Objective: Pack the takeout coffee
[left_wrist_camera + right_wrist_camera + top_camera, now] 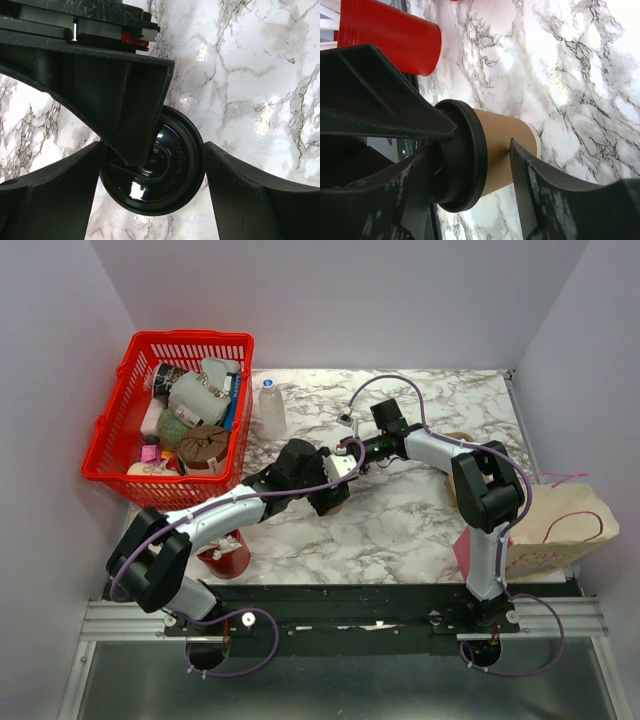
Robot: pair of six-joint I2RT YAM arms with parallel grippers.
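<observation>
Kraft cup: the takeout coffee [502, 145] stands mid-frame on the counter [260, 75], with its lid [165, 175] on.
Left hand [152, 155]: clamps the lid's sides, likely steadying it for you.
Right hand [470, 150]: wide, with one finger across the lid top, probably to seat it.

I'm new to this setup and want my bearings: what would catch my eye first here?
The left tool and right tool meet over the marble table, bracketing the takeout coffee, a kraft cup with a black lid. A red basket crammed with items sits at the far left, and a brown paper bag lies at the right edge.
</observation>
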